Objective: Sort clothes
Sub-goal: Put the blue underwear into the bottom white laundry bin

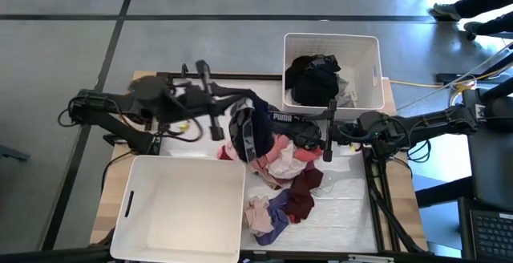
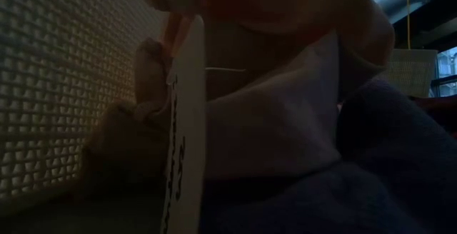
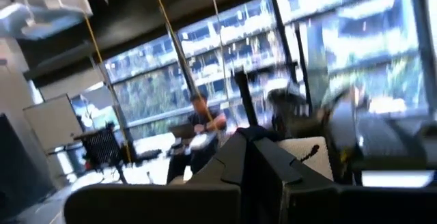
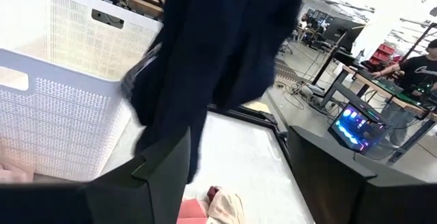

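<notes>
We see the left gripper (image 1: 215,127) pinching a limp dark garment (image 1: 247,135); the spread right gripper (image 1: 327,144) could take its hanging hem.

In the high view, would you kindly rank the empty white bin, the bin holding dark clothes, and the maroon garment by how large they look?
1. Empty white bin, largest.
2. Bin holding dark clothes, though part of it lies under the arm.
3. Maroon garment, clearly smallest.

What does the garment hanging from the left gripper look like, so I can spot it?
Find the empty white bin at the table's near left. Just beyond its far right corner, the dark navy garment hangs from the shut left gripper. Unlike the pink and maroon clothes lying flat beside it, it's lifted.
</notes>
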### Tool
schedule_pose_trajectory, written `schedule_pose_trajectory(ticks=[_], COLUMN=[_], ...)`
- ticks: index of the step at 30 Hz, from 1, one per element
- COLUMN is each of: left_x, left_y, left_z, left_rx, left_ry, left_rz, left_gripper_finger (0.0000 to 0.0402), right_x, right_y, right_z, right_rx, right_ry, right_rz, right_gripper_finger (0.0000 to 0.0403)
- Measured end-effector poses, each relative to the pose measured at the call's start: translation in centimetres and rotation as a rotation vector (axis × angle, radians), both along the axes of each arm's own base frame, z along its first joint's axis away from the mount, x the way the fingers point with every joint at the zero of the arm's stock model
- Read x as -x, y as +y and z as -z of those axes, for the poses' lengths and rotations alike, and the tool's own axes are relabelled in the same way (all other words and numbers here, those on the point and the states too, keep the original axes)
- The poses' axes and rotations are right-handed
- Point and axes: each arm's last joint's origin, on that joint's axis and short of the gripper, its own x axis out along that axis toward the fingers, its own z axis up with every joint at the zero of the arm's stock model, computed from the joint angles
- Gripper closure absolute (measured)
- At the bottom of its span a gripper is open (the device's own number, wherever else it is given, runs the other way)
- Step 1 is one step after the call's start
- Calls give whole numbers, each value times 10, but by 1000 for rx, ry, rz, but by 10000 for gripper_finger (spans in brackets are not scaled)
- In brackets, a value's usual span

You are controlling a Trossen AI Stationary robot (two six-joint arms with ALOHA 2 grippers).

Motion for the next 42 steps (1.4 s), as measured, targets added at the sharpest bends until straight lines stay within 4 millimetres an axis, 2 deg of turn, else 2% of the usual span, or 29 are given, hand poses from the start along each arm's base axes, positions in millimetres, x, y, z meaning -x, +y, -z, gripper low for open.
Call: schedule_pose_trajectory(ticks=[9,13,21,30,39,42], left_x=[52,75,99,98,73,63], left_y=[-16,-22,-38,-63,-88,-94], left_z=[-30,-39,-45,-31,7,20], left_rx=[59,142,250,209,189,192], left_ry=[-181,-232,-263,-113,187,273], left_rz=[129,219,387,488,493,427], left_gripper_finger=[394,394,394,394,394,394], right_x=[0,0,0,0,0,0], right_y=[-2,-2,-2,-2,-2,-2], right_z=[0,0,0,0,0,0], right_rx=[7,7,7,7,6,6], right_ry=[4,4,4,4,3,3], right_rz=[69,69,69,70,70,70], right_gripper_finger=[159,159,159,159,159,159])
